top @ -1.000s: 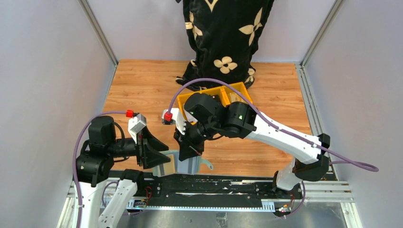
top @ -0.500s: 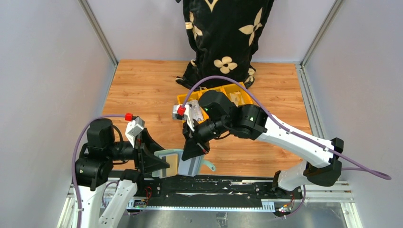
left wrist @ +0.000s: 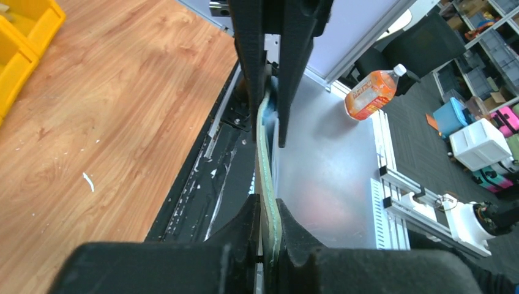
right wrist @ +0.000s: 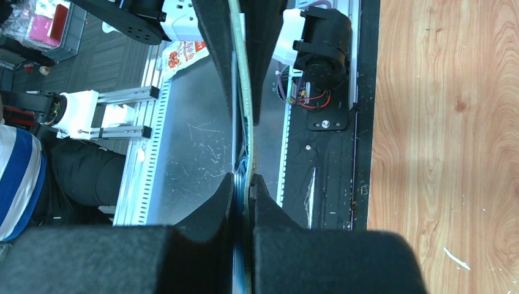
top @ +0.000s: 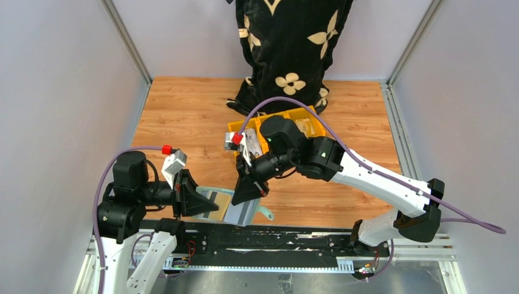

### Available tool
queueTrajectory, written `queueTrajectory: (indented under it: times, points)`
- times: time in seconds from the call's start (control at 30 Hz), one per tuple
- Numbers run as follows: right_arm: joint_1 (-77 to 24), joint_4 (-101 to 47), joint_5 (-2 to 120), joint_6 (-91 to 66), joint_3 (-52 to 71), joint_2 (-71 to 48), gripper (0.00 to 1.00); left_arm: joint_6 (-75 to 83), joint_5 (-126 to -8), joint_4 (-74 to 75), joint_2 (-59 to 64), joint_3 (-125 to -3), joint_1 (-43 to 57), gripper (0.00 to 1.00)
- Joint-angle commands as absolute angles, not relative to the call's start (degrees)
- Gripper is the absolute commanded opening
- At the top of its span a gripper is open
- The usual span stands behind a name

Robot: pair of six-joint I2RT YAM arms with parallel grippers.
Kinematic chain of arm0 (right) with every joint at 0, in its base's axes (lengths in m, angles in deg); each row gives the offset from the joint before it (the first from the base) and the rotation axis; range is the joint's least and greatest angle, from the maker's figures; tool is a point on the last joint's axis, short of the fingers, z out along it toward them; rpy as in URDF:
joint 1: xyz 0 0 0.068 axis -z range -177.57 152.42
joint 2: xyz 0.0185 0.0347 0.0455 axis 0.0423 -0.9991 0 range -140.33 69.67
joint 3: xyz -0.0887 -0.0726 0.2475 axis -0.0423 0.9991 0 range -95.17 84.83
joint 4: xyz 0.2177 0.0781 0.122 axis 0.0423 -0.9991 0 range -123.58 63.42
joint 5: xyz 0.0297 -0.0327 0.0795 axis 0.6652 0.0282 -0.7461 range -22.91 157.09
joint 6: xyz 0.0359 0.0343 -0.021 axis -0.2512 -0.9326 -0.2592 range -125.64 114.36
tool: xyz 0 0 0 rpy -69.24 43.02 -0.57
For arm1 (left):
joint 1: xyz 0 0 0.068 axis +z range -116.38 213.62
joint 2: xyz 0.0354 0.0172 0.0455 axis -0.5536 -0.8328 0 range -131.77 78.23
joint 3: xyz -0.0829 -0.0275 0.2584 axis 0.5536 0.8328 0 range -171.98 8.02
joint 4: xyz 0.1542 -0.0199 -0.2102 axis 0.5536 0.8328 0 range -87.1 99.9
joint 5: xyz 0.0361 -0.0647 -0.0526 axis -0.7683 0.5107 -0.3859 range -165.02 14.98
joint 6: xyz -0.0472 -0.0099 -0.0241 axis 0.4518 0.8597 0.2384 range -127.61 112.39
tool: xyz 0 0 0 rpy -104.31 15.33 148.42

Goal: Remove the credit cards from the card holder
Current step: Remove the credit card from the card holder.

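Two grippers, the left gripper (top: pixel 211 205) and the right gripper (top: pixel 243 197), are clamping one card holder (top: pixel 246 213) at the near edge. Two yellow bins (top: pixel 304 122) are sitting side by side, far centre. One orange bottle (left wrist: pixel 371 92) is standing beyond the near edge.

Pale grey-green on the card holder (top: pixel 245 213), with a tan patch toward its left end. Matte black on the left gripper (top: pixel 210 206) and right gripper (top: pixel 243 198) at the card holder. Beyond the card holder: bright yellow bins (top: pixel 304 122), orange-brown wood grain across the table (top: pixel 177 116), black cloth (top: pixel 287 37) patterned with cream flowers. Purple cables (top: pixel 116 160) left of the card holder.
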State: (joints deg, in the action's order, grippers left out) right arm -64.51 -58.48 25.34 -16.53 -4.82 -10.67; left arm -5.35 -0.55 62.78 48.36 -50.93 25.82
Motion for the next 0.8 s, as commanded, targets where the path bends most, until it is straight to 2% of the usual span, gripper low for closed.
queueTrajectory:
  times: [0.0,0.17,0.33,0.53,0.63,0.77]
  points:
    - [-62.69,-52.08,19.40,-18.30,-2.37,-9.04,0.09,-5.75,5.65,65.31,46.86,-52.17,25.88,0.06]
    - [-59.86,-49.38,16.77,-19.80,-1.84,-10.16,0.36,-4.63,6.83,65.30,45.33,-53.42,25.88,0.00]
    - [-52.43,-42.05,20.50,-25.37,1.57,-5.34,0.51,-4.11,0.96,65.22,43.78,-54.86,25.88,0.00]
    - [-49.69,-29.41,42.08,-32.38,13.69,9.25,0.59,-4.15,-13.08,64.53,39.63,-58.69,25.88,0.00]
    - [-50.09,-22.35,40.13,-37.19,18.75,11.59,0.66,0.53,-16.05,60.02,38.89,-58.06,25.88,0.00]
    - [-54.21,-14.85,34.33,-41.92,22.69,9.12,0.66,10.13,-16.84,49.68,40.66,-54.95,25.88,0.00]
